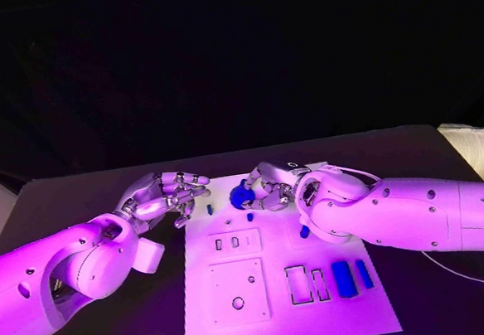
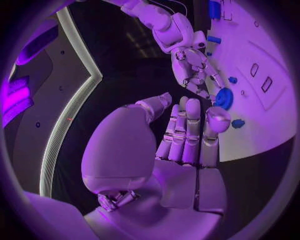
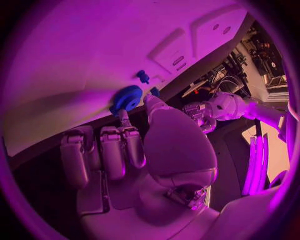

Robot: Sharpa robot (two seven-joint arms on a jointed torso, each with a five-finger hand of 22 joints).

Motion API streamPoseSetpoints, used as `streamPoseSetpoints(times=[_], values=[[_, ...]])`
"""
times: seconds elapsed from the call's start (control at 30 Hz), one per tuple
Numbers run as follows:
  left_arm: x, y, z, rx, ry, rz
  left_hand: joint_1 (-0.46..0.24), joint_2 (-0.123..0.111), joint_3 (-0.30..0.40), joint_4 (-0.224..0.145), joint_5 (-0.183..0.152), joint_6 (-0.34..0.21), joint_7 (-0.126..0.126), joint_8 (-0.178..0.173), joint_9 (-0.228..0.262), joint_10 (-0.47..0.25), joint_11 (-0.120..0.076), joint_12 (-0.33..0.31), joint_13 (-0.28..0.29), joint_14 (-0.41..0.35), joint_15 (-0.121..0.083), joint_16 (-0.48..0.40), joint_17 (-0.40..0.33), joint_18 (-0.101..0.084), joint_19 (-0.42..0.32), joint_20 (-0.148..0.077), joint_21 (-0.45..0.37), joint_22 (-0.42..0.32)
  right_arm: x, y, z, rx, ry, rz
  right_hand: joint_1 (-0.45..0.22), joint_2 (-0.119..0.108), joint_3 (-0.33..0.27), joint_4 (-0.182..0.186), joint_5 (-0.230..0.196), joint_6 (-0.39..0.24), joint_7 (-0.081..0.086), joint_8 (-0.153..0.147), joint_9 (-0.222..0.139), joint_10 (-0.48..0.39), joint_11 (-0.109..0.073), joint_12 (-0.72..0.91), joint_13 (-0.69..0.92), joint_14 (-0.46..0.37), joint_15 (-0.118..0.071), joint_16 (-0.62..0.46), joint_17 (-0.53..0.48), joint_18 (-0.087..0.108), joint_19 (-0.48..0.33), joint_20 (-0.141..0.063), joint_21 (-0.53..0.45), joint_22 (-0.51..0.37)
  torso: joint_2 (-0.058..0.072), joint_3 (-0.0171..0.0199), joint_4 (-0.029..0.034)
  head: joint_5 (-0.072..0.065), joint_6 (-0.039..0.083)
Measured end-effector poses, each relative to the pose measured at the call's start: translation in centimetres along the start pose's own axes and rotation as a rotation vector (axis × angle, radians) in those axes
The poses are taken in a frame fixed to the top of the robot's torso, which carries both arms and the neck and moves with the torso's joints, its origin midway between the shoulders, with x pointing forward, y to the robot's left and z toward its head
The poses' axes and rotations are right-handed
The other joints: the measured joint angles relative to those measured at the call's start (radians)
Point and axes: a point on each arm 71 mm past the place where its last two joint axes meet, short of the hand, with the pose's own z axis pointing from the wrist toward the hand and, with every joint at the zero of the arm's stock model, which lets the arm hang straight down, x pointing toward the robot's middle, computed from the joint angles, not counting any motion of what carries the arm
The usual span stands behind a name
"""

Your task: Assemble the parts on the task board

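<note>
Early stage: right hand [image 1: 271, 187] grips blue disc [image 1: 242, 194] at upper-centre task board [image 1: 335, 322]; left hand [image 1: 162, 199] empty, fingers apart; two blue bars [image 1: 343, 278] unplaced, lower right.

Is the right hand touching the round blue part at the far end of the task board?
Touching. In the right wrist view a fingertip of the right hand presses against the round blue part.

One task board [image 1: 284, 321], two hands, several blue parts [image 1: 343, 278].
</note>
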Motion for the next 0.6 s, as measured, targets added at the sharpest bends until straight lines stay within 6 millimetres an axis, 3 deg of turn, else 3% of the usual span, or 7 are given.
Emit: streamPoseSetpoints(times=[0.6], values=[[-0.11, 0.01, -0.06, -0.001, -0.002, 0.001, 0.000, 0.000, 0.000, 0.000, 0.000, 0.000, 0.000, 0.000, 0.000, 0.000, 0.000, 0.000, 0.000, 0.000, 0.000, 0.000, 0.000, 0.000, 0.000, 0.000, 0.000, 0.000, 0.12, -0.18, -0.99, -0.002, 0.013, -0.012, 0.006, -0.006, 0.006, 0.000, -0.004, 0.003, -0.003, 0.002, 0.003, 0.000, 0.000, 0.004, 0.000, 0.000, 0.000, 0.000, 0.000, 0.000, 0.000, 0.000, 0.000, 0.000, 0.001, 0.0007, -0.0011, 0.004, -0.004]])
